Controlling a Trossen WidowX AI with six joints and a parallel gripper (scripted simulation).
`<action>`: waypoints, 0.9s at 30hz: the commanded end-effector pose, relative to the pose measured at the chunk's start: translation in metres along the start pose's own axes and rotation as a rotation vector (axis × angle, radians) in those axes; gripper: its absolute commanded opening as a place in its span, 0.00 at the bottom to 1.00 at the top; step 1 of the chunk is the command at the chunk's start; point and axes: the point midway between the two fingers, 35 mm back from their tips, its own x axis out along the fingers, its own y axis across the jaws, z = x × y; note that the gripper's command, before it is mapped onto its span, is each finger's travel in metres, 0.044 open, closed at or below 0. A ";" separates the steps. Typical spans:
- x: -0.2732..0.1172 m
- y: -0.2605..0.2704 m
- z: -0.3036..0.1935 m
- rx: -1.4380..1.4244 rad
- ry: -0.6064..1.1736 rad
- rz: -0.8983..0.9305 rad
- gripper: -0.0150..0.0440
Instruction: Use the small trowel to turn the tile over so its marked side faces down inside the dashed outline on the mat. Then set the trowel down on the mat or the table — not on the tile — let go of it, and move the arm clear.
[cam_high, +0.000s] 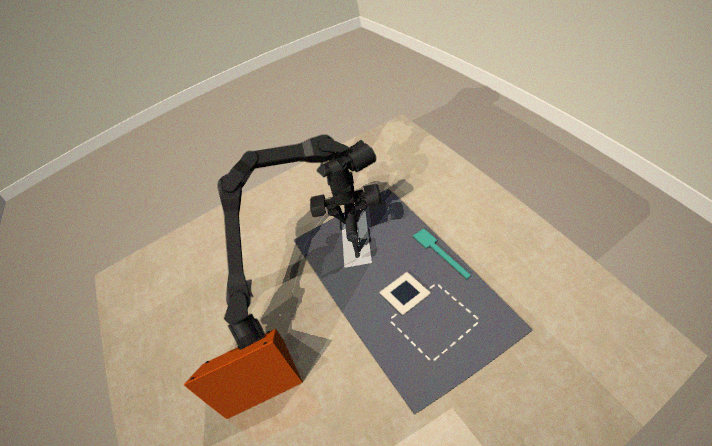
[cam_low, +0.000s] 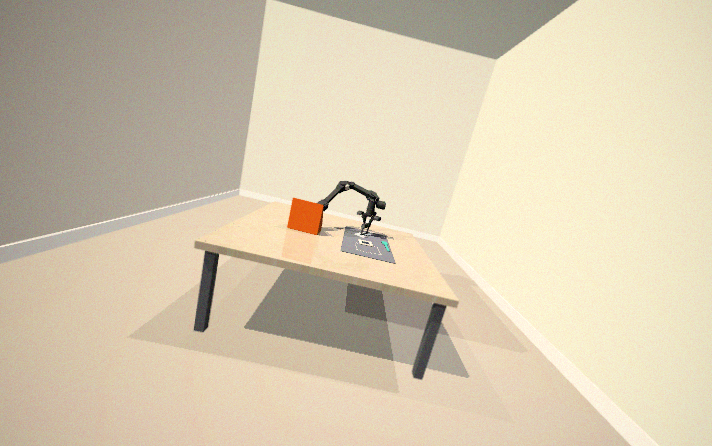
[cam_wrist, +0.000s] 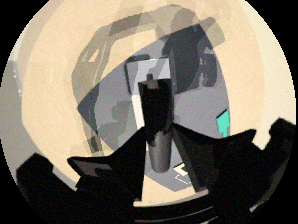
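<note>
The trowel has a pale rectangular blade (cam_high: 350, 258) (cam_wrist: 137, 111) and a black handle (cam_wrist: 161, 157). My gripper (cam_high: 351, 224) (cam_low: 364, 226) (cam_wrist: 157, 127) points down, shut on the handle. The blade is at or just above the mat's far end; any gap beneath it is unclear. The tile (cam_high: 389, 292) (cam_low: 365, 242) lies flat with a dark square on its cream face up. It overlaps one side of the dashed outline (cam_high: 432, 359) and lies mostly outside it. The fingers partly hide the handle in the top and exterior views.
A teal spatula-shaped tool (cam_high: 425, 239) (cam_low: 385, 244) (cam_wrist: 223, 121) lies along the right side of the grey mat (cam_high: 415, 388) (cam_low: 386, 258). An orange block (cam_high: 244, 380) (cam_low: 304, 216) stands on the table (cam_high: 157, 315) (cam_low: 262, 246) supporting the arm's base.
</note>
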 end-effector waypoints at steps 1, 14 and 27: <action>0.000 0.000 0.000 -0.038 -0.002 0.000 0.47; 0.000 0.000 0.000 -0.038 -0.002 0.000 0.71; 0.000 0.000 0.000 -0.038 -0.002 0.000 0.71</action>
